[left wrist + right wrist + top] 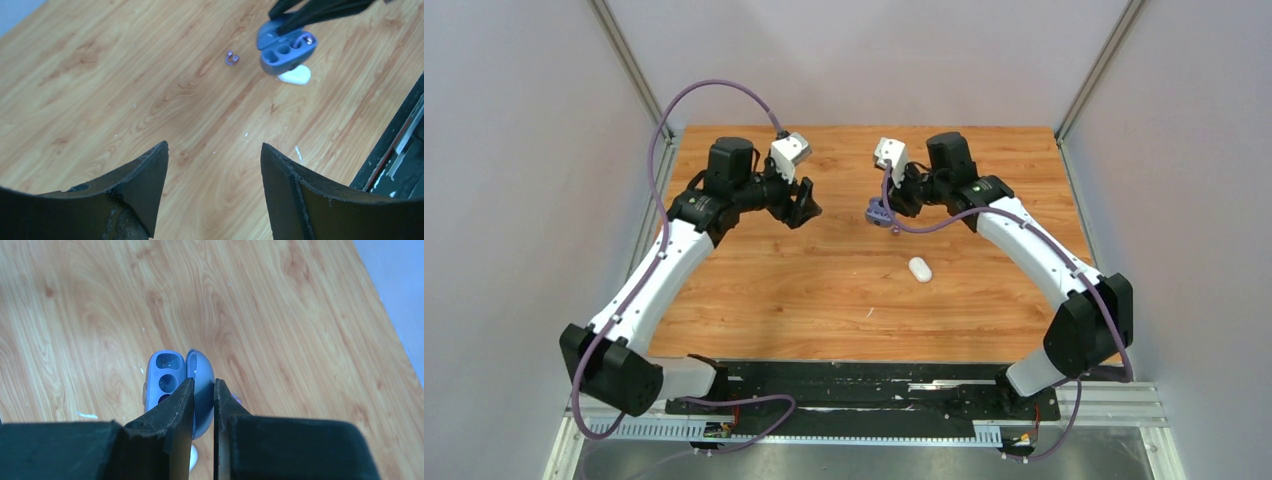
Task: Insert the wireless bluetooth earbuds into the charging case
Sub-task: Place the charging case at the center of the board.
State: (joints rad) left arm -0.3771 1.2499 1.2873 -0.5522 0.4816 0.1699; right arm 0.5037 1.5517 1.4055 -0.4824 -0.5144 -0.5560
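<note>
My right gripper (204,381) is shut on the raised lid (200,371) of an open blue-purple charging case (280,52), holding it above the table. The case's wells (166,374) face away from the lid. In the left wrist view one dark purple earbud (308,39) seems to sit in the well at the case's right end. Another purple earbud (231,58) lies loose on the wood just in front of the case, to its right. My left gripper (214,145) hangs open over bare wood, left of the case (877,215), with nothing between its fingers.
A closed white pebble-shaped case (920,269) lies on the wooden table (774,290) in front of the held case. Grey walls stand close on the left, right and back. A black rail (874,385) with the arm bases runs along the near edge.
</note>
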